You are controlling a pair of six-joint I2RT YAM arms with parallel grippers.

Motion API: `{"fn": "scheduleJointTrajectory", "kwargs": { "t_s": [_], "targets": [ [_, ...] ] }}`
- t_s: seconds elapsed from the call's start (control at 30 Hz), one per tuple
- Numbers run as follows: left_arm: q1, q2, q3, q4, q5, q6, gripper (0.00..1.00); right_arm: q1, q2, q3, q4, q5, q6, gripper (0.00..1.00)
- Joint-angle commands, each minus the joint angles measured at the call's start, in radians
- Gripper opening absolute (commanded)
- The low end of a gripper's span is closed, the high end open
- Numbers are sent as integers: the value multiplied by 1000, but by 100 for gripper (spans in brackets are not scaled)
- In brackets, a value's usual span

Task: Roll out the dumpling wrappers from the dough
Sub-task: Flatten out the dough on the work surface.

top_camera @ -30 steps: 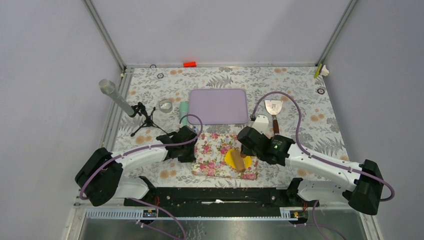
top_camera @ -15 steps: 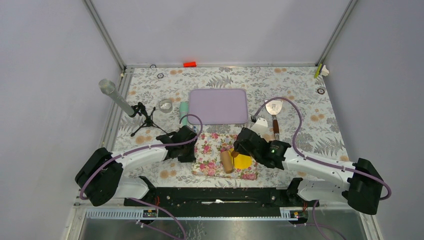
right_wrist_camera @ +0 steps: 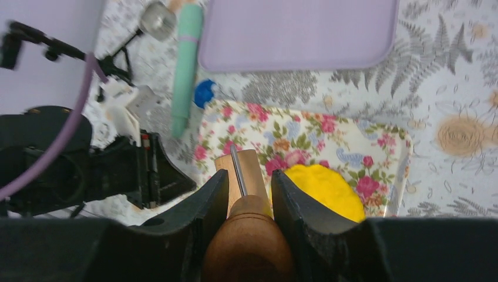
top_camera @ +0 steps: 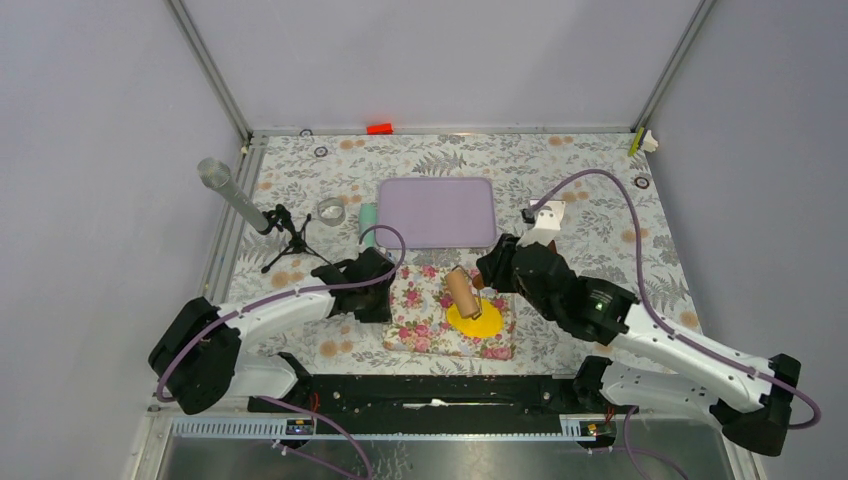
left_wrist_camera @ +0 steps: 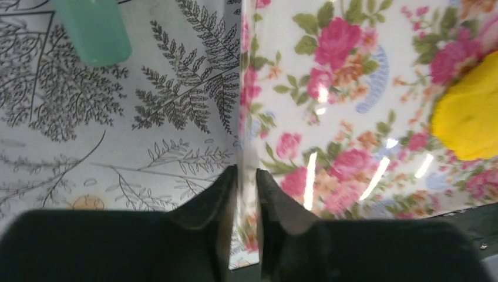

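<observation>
The dough [top_camera: 476, 320] is a flattened, roundish bright yellow sheet on the floral tray [top_camera: 420, 322]. It also shows in the right wrist view [right_wrist_camera: 326, 191] and the left wrist view [left_wrist_camera: 470, 114]. My right gripper [top_camera: 478, 283] [right_wrist_camera: 249, 176] is shut on the handle of a wooden roller [top_camera: 461, 290] [right_wrist_camera: 242, 170], whose barrel is held in the air above the dough. My left gripper [top_camera: 388, 297] [left_wrist_camera: 246, 171] is opening at the floral tray's left rim [left_wrist_camera: 245, 117]. No small round dumpling wrappers show.
A lavender tray [top_camera: 437, 211] [right_wrist_camera: 299, 32] lies beyond the floral tray. A teal tube [top_camera: 367, 222] [right_wrist_camera: 187, 64], a clear ring [top_camera: 331, 210] and a small tripod [top_camera: 285, 235] with a clear cylinder [top_camera: 232, 195] stand at the far left. A red object [top_camera: 379, 128] sits at the back edge.
My right arm has risen, lifting the roller up off the tray. The dough looks rounder and flatter. My left gripper has stayed at the tray rim.
</observation>
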Motion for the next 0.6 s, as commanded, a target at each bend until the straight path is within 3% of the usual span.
{"fn": "scheduleJointTrajectory", "kwargs": {
  "t_s": [0.0, 0.07, 0.17, 0.33, 0.43, 0.57],
  "targets": [
    [2, -67, 99, -111, -50, 19, 28, -1, -45, 59, 41, 86, -49, 0],
    [2, -85, 131, -150, -63, 35, 44, -26, -49, 44, 78, 63, -34, 0],
    [3, -103, 192, -220, -83, 61, 67, -155, -47, -9, 189, -123, 20, 0],
    [19, -208, 315, -296, -70, 87, 88, -309, -48, -55, 306, -325, 99, 0],
    [58, -291, 323, -210, 129, 93, 98, -376, -41, -75, 401, -444, 165, 0],
    [108, -342, 237, 23, 395, 5, 99, -422, -12, -112, 565, -567, 275, 0]
  ]
}}
